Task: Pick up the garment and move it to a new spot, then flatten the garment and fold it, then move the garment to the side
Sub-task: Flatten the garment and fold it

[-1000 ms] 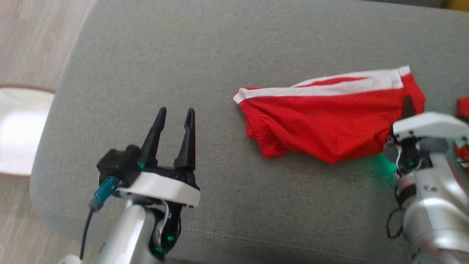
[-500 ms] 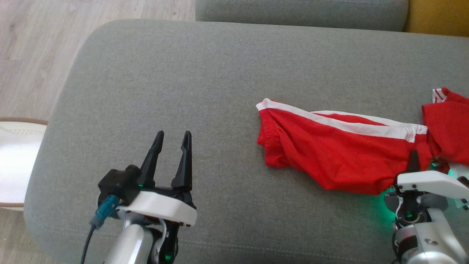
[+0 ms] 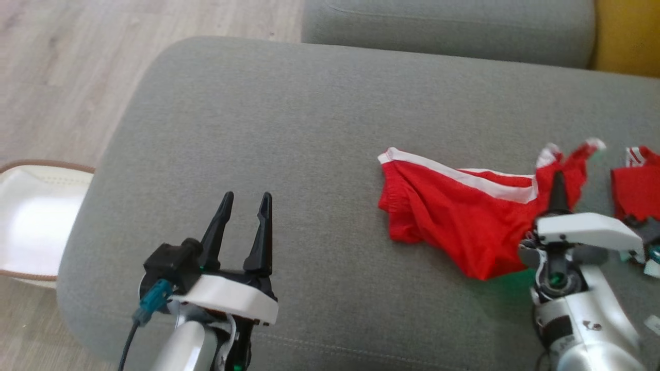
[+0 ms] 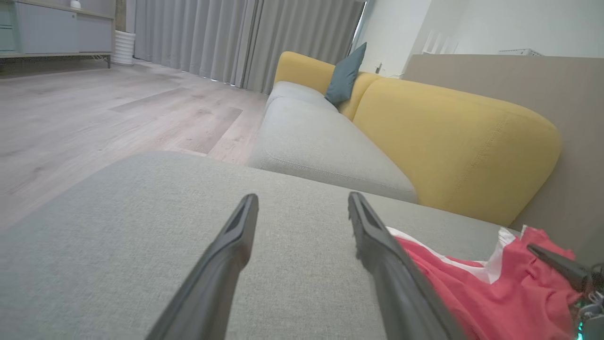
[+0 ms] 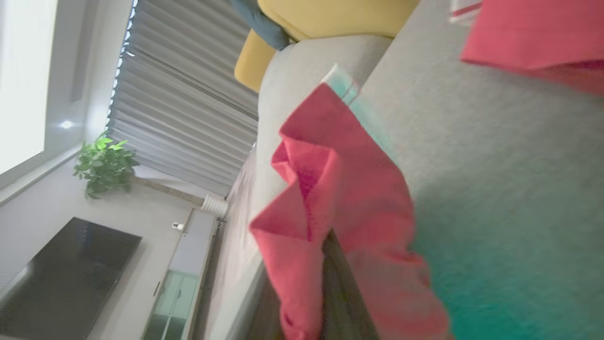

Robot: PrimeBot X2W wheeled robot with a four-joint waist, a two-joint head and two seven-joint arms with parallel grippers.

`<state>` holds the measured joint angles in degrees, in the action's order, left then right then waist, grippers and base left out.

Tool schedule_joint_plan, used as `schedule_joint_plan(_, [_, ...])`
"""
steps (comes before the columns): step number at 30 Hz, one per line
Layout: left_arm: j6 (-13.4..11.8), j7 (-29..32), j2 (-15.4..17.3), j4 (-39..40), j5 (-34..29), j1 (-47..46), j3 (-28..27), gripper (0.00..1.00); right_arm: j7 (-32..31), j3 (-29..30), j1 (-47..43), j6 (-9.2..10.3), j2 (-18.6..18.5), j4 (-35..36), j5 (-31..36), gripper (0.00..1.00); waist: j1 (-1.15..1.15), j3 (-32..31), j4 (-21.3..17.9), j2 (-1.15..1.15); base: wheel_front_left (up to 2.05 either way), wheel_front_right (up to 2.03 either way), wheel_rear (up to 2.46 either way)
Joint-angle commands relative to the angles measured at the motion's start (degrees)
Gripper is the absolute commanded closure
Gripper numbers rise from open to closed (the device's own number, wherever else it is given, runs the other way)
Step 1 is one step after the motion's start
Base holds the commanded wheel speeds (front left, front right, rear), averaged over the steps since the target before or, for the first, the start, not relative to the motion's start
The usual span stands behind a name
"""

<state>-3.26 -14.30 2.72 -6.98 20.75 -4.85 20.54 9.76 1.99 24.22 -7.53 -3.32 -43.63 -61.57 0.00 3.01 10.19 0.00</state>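
The garment (image 3: pixel 454 216) is a pair of red shorts with a white side stripe, lying on the grey sofa cushion (image 3: pixel 309 129) to the right of centre. My right gripper (image 3: pixel 557 180) is shut on the garment's right end, which stands pinched up around the fingers. In the right wrist view the red cloth (image 5: pixel 330 189) drapes over my right gripper (image 5: pixel 330 241). My left gripper (image 3: pixel 246 198) hovers open and empty over the cushion at the lower left, well apart from the garment. The left wrist view shows my left gripper (image 4: pixel 302 203) with the garment (image 4: pixel 472 293) to its right.
A second red cloth (image 3: pixel 637 190) lies at the right edge. A white basket (image 3: pixel 31 221) stands on the wooden floor at the left. Another grey cushion (image 3: pixel 443 26) and a yellow sofa back (image 3: pixel 626 36) lie beyond. The cushion's rounded edge runs along the left.
The camera has shifted. My right gripper has drawn the garment's right end up and leftward, so the cloth is bunched and shorter. The left gripper stays open in place.
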Motion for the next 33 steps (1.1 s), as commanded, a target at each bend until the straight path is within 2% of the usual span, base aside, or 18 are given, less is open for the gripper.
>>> schedule_joint_plan(1, [0.1, -0.7, 0.2, 1.7, -0.5, -1.1, -1.7, 0.00, 0.6, -2.9, 2.7, 0.04, 0.4, 2.8, -1.0, 1.00, 0.00, -0.6, 0.9, 0.00, 0.00, 0.00, 0.00])
schedule_joint_plan(12, [-0.1, -0.7, 0.2, 1.6, -0.4, -0.2, -0.9, 0.00, 1.6, -19.6, 1.4, 0.04, 0.4, 6.8, -8.0, 1.00, 0.00, -1.8, 5.9, 0.00, 0.00, 0.00, 0.00])
schedule_joint_plan(17, [-0.3, -0.7, 0.2, 1.5, -0.3, 0.0, -0.7, 0.00, 2.6, -23.3, 1.8, 0.04, 0.4, 5.6, -9.8, 1.00, 0.00, -1.9, 7.9, 0.00, 0.00, 0.00, 0.00])
schedule_joint_plan(24, [-0.3, -0.7, 0.2, 1.4, -0.2, -0.1, -0.4, 0.00, 3.3, -29.1, 3.9, 0.04, 0.4, 0.2, -11.4, 1.00, 0.00, -1.5, 11.2, 0.00, 0.00, 0.00, 0.00])
schedule_joint_plan(25, [-0.3, -0.7, 0.2, 1.4, -0.1, -0.1, -0.4, 0.00, 3.4, -30.0, 4.4, 0.04, 0.4, -0.6, -10.9, 0.00, 0.00, -1.4, 11.7, 0.00, 0.00, 0.00, 0.00])
schedule_joint_plan(33, [-0.8, -0.7, 0.2, 1.6, 0.8, -0.2, 0.5, 0.00, 3.9, -39.4, 6.9, 0.04, 0.4, -5.6, -7.1, 0.00, 0.00, -0.8, 14.6, 0.00, 0.00, 0.00, 0.00])
